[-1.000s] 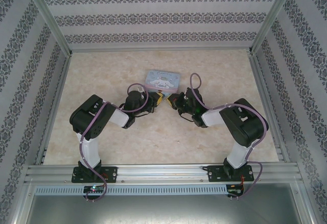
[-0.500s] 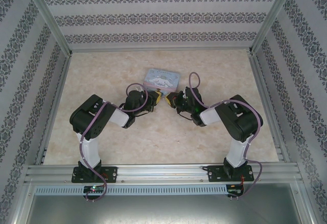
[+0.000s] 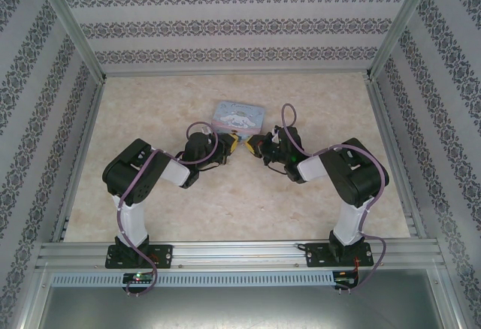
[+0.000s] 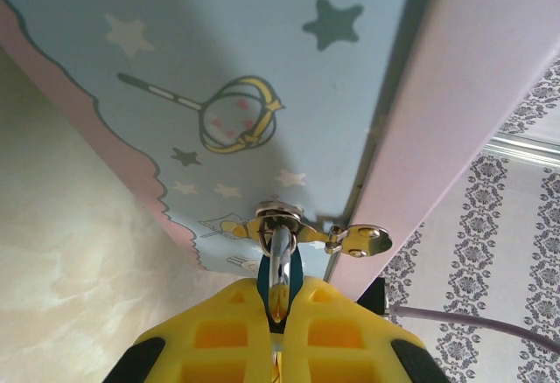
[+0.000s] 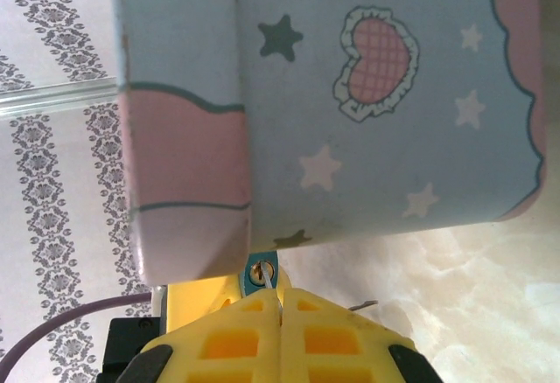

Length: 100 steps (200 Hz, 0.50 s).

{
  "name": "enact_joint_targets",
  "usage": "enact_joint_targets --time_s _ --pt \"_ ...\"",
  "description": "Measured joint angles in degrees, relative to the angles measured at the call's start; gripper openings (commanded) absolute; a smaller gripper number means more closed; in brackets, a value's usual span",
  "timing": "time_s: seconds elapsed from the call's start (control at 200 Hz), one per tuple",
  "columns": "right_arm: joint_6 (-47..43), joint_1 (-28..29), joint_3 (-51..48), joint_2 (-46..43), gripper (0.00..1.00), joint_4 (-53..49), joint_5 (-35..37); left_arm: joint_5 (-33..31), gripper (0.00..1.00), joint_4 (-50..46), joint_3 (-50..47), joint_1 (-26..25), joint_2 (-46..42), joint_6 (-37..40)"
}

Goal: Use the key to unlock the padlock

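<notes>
Left gripper (image 4: pixel 278 317) clamped shut on padlock (image 4: pixel 280 265), shackle reaching ahead of its fingertips into the brass hasp (image 4: pixel 293 226) of the tin (image 4: pixel 262 51). Right gripper (image 5: pixel 280 306) pinched fully closed, padlock's keyhole end just ahead of its tips, slightly left. Cannot tell whether key is held.

Some lettering on the lid — tin box (image 3: pixel 238 116) shows cartoon drawings too.

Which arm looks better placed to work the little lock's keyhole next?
Probably the right. The right claw is shut with its tips at the padlock keyhole, while the left claw is clamped on the padlock, steadying it at the tin clasp.
</notes>
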Motion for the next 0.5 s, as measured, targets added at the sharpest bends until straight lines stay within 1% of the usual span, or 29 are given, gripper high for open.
enact_joint_targets --time_s 0.31,0.5 --pt "-1.05 -0.63 1.2 0.0 0.0 -1.9 -1.77 0.09 0.0 0.02 0.0 0.0 0.0 0.0" --pt "-2.8 -1.14 3.43 0.0 0.0 -5.31 -3.69 -0.57 0.0 0.11 0.09 0.0 0.0 0.0"
